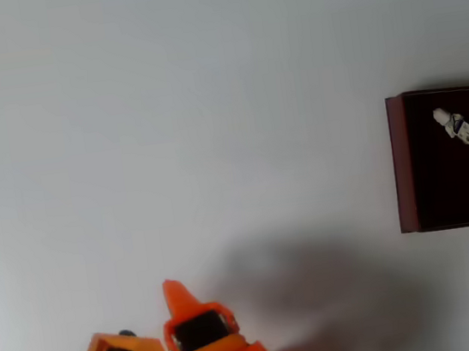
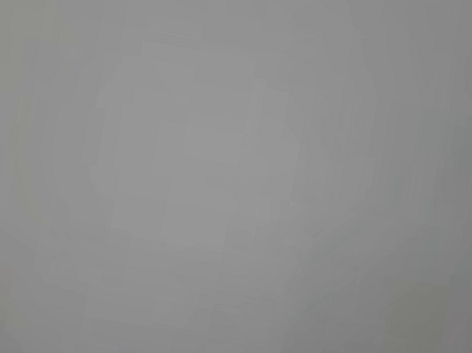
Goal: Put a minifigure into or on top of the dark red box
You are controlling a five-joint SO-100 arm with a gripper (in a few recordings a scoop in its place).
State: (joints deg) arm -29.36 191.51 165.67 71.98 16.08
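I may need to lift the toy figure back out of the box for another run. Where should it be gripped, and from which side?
Grip the toy figure across its middle, coming straight down from above. In the overhead view it lies flat and slantwise on the box's dark floor, near the top wall, so side approaches look blocked. Turn the end effector so its fingers close across the figure's narrow width.

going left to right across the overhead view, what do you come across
The orange gripper at the bottom edge → bare white table → the dark red box at the right edge → the minifigure lying on the box's dark surface, near its upper part.
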